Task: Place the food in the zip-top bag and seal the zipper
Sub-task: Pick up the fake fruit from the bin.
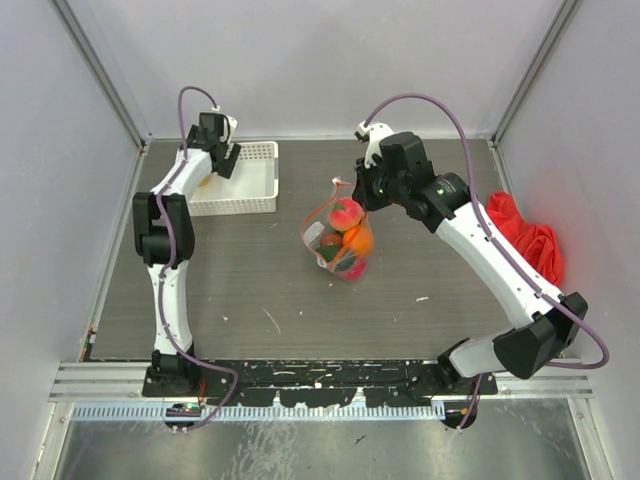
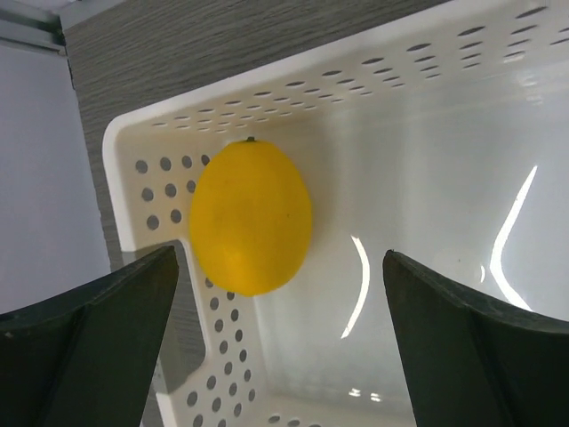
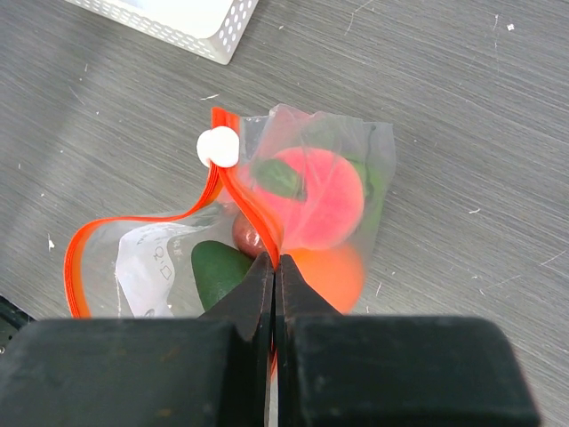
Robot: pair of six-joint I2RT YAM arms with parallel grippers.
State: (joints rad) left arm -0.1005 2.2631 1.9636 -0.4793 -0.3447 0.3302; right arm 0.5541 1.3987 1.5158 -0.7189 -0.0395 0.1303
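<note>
Thin, crinkled and clear, the zip-top bag (image 3: pixel 378 151) hangs over the grey wood-grain table (image 1: pixel 250 285) with smooth round food (image 3: pixel 311 218) inside: peach-pink fruit (image 3: pixel 327 189), orange fruit (image 3: pixel 336 271), dark green fruit (image 3: pixel 218 271), perhaps a brown fruit (image 3: pixel 244 236). The right gripper (image 3: pixel 275 267) is pinched tight on its orange-red zipper (image 3: pixel 107 227). The left gripper (image 2: pixel 280 267) gapes empty over a glossy yellow fruit (image 2: pixel 251 218) in the perforated white basket (image 2: pixel 418 80)

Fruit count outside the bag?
1: the yellow fruit in a corner of the white basket, under the open left hand. The left arm blocks part of the basket from above, so others may be hidden.
</note>
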